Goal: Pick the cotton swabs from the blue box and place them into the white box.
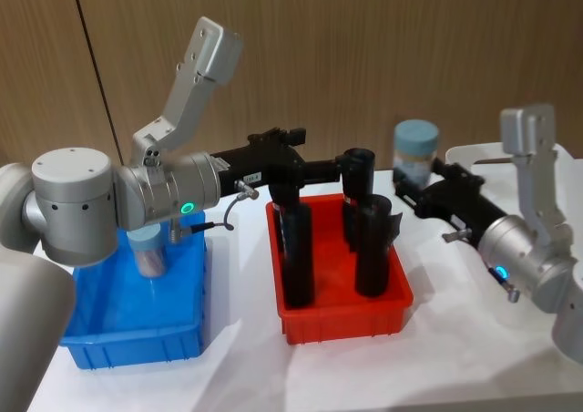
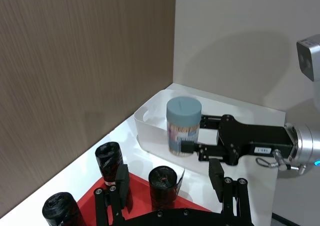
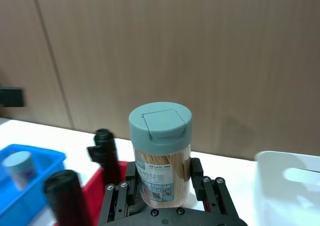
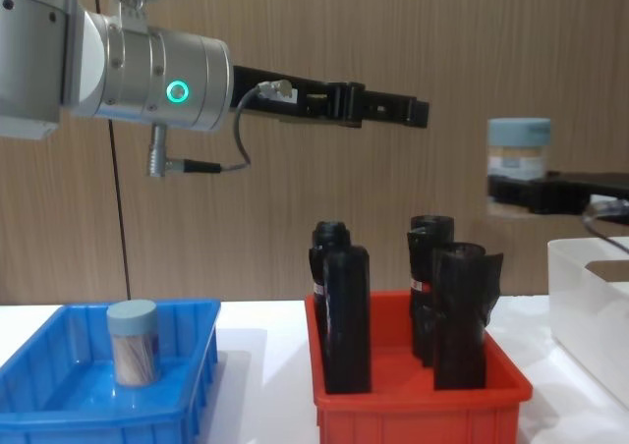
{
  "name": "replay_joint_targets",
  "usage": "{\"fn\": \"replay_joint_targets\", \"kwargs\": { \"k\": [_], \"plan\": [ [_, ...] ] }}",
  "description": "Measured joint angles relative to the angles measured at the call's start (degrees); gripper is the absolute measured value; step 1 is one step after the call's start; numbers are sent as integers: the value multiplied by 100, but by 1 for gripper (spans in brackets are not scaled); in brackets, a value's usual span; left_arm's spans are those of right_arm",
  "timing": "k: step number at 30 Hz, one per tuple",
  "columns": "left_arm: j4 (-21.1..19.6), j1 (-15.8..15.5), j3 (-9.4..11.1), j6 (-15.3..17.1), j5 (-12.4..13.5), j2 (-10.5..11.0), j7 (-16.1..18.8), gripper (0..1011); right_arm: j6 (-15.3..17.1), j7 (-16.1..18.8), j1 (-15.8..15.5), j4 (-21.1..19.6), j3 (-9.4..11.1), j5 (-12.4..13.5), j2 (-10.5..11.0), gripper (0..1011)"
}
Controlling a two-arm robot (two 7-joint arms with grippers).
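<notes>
Our right gripper is clenched on a swab jar. Its two black fingers press the clear lower wall from opposite sides, while the grey-blue lid stands free above them. The jar is upright and centred between the fingers.

Taking the red bin as the clock's centre in the head view, the held jar hangs in the air at about 2 o'clock. The white box lies farther out along the same line. In the chest view the jar is high above that box's rim and just short of its 9 o'clock wall, so it is not yet over the inside. There is open air under the jar and around it. The nearest tall things are the black bottles standing in the red bin, and their tops are well below the jar.

Our left gripper reaches out level, high over the red bin, with its fingers spread and nothing between them. It is well apart from the right gripper.

The blue box sits at 9 o'clock, just beside the red bin. A second jar stands upright inside it near its 12 o'clock wall, and the floor around that jar is bare. The left arm's wrist hangs above this box.
</notes>
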Motion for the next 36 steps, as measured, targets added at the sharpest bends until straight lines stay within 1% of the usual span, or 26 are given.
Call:
{"fn": "replay_joint_targets", "kwargs": {
  "k": [6,10,19,27,36],
  "plan": [
    [0,0,0,0,0,0,0,1004,-45,-152,10,52,125,-51,101,636],
    [0,0,0,0,0,0,0,1004,-63,-298,11,91,243,-101,196,636],
    [0,0,0,0,-1,0,0,1004,-37,-528,-6,170,455,-178,374,636],
    [0,0,0,0,-1,0,-1,1004,116,-655,-1,343,614,-212,499,636],
    [0,0,0,0,-1,0,-1,1004,291,-666,59,623,715,-183,563,636]
  ]
}}
